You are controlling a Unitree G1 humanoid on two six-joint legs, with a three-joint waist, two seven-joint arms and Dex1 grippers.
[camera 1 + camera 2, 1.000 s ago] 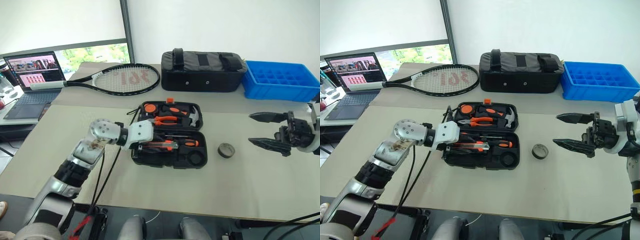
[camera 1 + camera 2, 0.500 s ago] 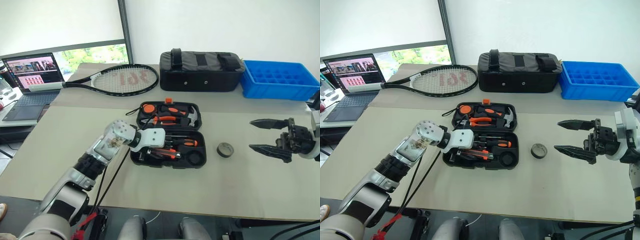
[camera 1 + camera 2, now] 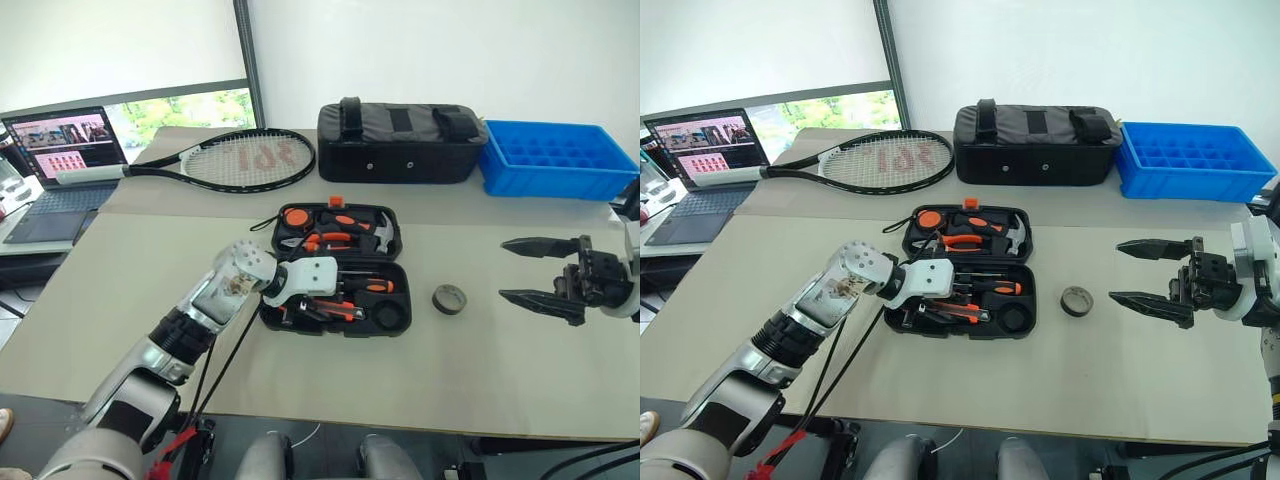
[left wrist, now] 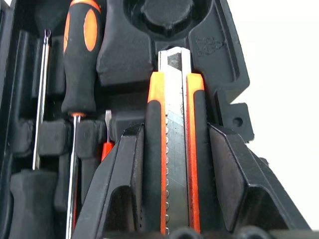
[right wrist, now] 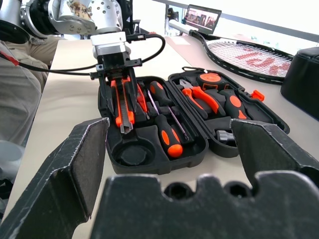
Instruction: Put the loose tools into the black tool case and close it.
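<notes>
Left wrist view | left fingers (image 4: 172, 164) clamp ribbed utility knife (image 4: 174, 144) | right fingers (image 3: 512, 268) spread

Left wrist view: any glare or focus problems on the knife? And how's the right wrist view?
Left wrist view: the utility knife blade shows a mild sheen, edge notches readable; the tabletop beside the tool case is blown out to near white. Right wrist view: the right end effector fingers loom large and soft up close, while the case and its tools are sharp; the tennis racket behind looks softer.
</notes>
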